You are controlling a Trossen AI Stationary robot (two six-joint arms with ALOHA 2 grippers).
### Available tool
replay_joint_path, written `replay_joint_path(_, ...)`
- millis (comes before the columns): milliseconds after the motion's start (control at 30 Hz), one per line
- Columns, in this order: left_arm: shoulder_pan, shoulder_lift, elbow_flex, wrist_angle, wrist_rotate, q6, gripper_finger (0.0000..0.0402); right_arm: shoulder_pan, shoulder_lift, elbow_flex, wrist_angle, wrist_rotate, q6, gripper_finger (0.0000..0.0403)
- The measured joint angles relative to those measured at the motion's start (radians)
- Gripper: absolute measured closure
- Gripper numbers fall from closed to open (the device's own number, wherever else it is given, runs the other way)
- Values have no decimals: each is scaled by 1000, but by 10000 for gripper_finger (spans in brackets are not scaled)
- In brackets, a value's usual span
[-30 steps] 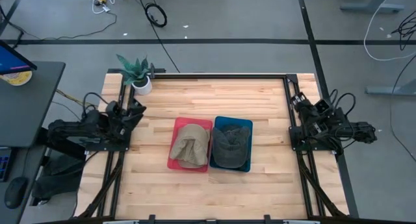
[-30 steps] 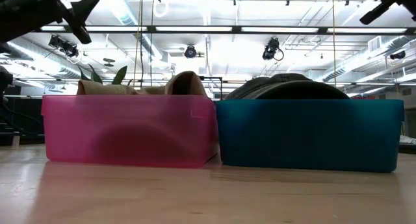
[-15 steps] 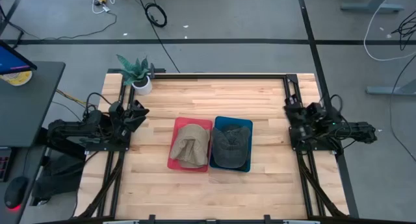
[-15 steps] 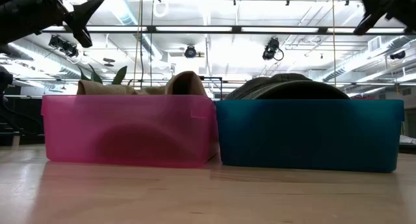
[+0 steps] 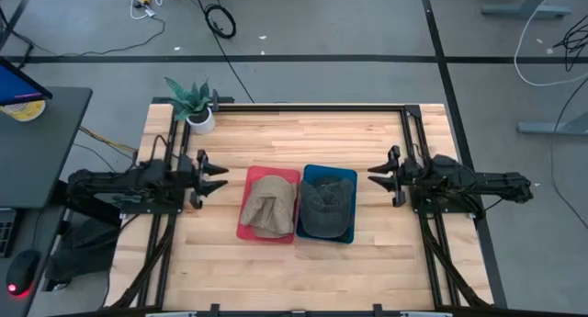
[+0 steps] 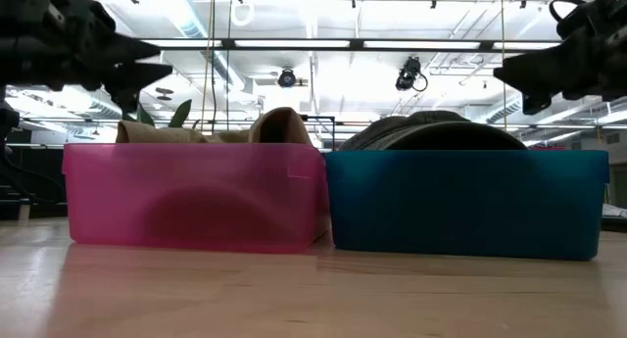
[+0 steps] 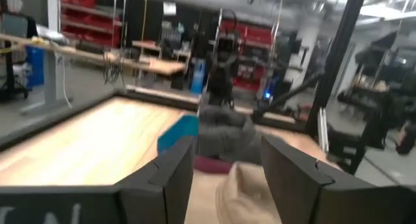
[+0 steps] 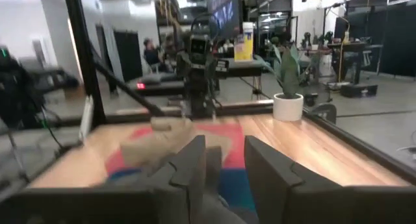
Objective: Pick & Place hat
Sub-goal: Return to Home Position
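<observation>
Counted on the table (image 5: 294, 138): two bins, two arms, one potted plant. Side by side and touching at mid-table, a red bin (image 5: 244, 232) toward the left arm and a blue bin (image 5: 331, 171) toward the right. Heaped in the red bin, a brown pile of cap cloth (image 5: 269, 207), poking above the rim in the low view; cannot tell whether one cap or two. Filling the blue bin, one black cap (image 5: 323, 209), domed above the rim. In line with the bins and pointed inward at them, the left gripper (image 5: 219, 175), near the red bin's outer side, fingers (image 7: 172, 175) parted and holding nothing. Mirrored on the other side, the right gripper (image 5: 376, 175), apart from the blue bin, fingers (image 8: 266, 172) likewise spread with a clear gap and nothing between. Both held higher than the bins' rims in the low view. At a corner on the left arm's side, one green plant (image 5: 191, 101) in a white pot. Underneath it all, pale wooden planks framed by black rails. Beyond, a grey floor with loose cables (image 5: 220, 21), a dark desk (image 5: 46, 142) beside the left arm, and overhead in the low view long strip lights (image 6: 313, 44) on a white ceiling.
</observation>
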Motion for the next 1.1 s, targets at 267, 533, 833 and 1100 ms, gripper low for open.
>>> replay_joint_path(267,0,0,0,-48,6,115,218,0,4,0,-46,0,-74,292)
replay_joint_path(533,-1,7,2,-72,41,174,218,0,16,0,-46,0,-133,292)
replay_joint_path(833,0,7,0,-50,39,125,218,0,16,0,-46,0,-133,292)
replay_joint_path(1100,0,7,0,-46,39,128,218,0,16,0,-45,0,-133,292)
